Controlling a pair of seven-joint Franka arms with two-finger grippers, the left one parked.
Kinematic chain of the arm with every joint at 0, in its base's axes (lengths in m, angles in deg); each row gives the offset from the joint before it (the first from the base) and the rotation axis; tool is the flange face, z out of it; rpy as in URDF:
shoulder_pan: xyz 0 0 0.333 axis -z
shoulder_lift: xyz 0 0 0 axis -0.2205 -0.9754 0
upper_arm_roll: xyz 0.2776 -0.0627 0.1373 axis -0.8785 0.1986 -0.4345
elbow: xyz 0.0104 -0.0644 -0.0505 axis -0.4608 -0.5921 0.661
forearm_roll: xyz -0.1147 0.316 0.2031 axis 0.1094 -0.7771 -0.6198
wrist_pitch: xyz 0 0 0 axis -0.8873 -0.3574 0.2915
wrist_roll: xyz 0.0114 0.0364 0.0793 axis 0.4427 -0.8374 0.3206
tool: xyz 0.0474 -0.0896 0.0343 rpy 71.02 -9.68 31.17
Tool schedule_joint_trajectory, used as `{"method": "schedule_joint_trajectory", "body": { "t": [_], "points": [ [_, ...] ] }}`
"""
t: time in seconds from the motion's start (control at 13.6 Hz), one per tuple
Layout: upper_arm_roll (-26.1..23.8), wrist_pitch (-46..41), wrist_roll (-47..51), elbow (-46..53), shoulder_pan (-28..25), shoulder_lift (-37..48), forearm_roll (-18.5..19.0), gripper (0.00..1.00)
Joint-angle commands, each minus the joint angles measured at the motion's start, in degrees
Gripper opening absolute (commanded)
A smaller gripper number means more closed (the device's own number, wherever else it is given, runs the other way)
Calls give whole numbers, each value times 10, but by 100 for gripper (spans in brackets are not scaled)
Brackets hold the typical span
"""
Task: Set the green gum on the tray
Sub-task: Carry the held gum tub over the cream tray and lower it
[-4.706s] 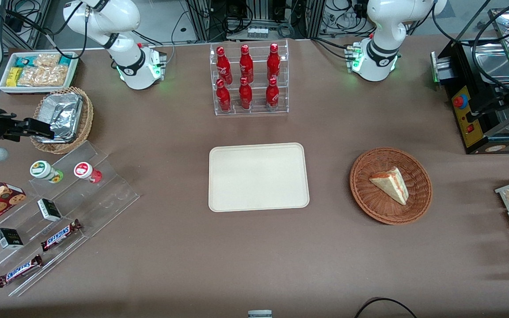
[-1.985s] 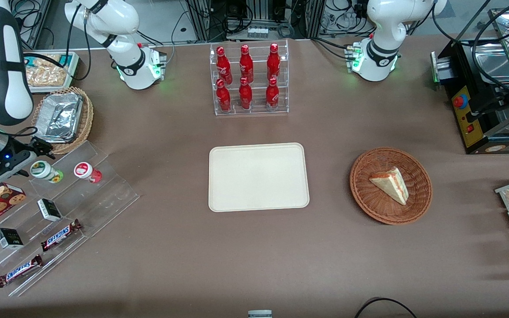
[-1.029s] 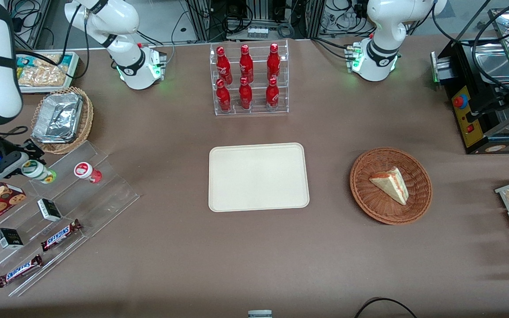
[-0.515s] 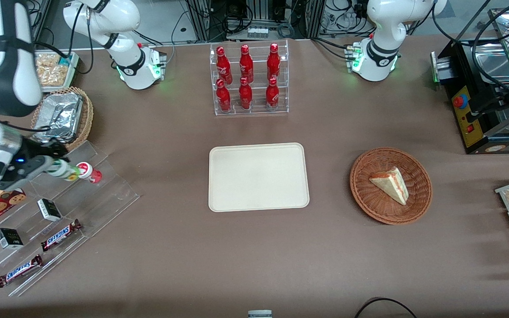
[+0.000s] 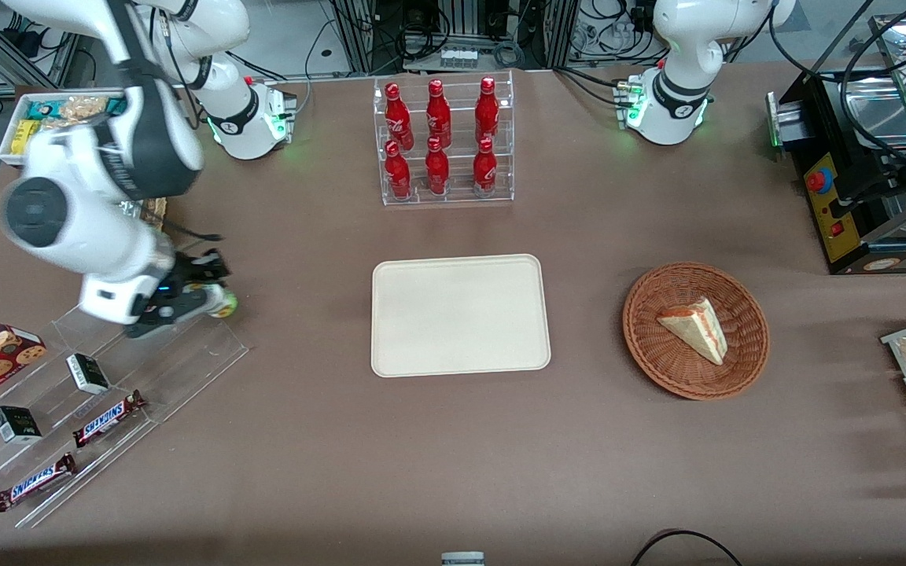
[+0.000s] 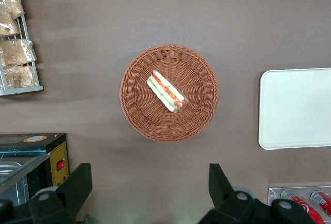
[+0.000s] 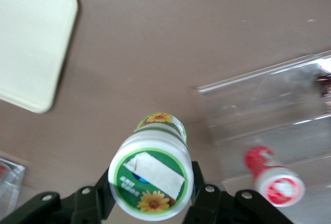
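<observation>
Black-fingered gripper (image 7: 150, 193) is clamped on the small green cylindrical gum bottle (image 7: 151, 172), carried above the table just beside the clear acrylic stand (image 5: 158, 354), at nine o'clock of the cream rectangular plastic tray (image 5: 459, 314). Risk: the bottle hangs tilted, so it may slip or topple on release. Only the wrist view shows the red-lidded bottle (image 7: 273, 182), hidden from the front.

I see my gripper (image 5: 200, 297) clamped on the green gum (image 5: 221, 303) above the brown table (image 5: 303, 440), well apart from the tray (image 5: 459, 314) lying flat on the cloth. Just beside the gripper sits the clear stepped rack (image 5: 185, 358); the sandwich basket (image 5: 642, 346) rests toward the parked arm's end.
</observation>
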Motion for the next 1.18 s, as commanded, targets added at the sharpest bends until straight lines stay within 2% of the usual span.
{"method": "schedule_joint_trajectory", "body": {
  "t": [0.0, 0.51, 0.74, 1.1],
  "points": [
    [7, 17, 82, 32, -53, -37, -24, 0],
    [7, 155, 330, 34, -184, -132, -32, 0],
    [7, 181, 427, 81, -235, -189, -33, 0],
    [7, 209, 520, 150, -276, -266, -37, 0]
  ]
}}
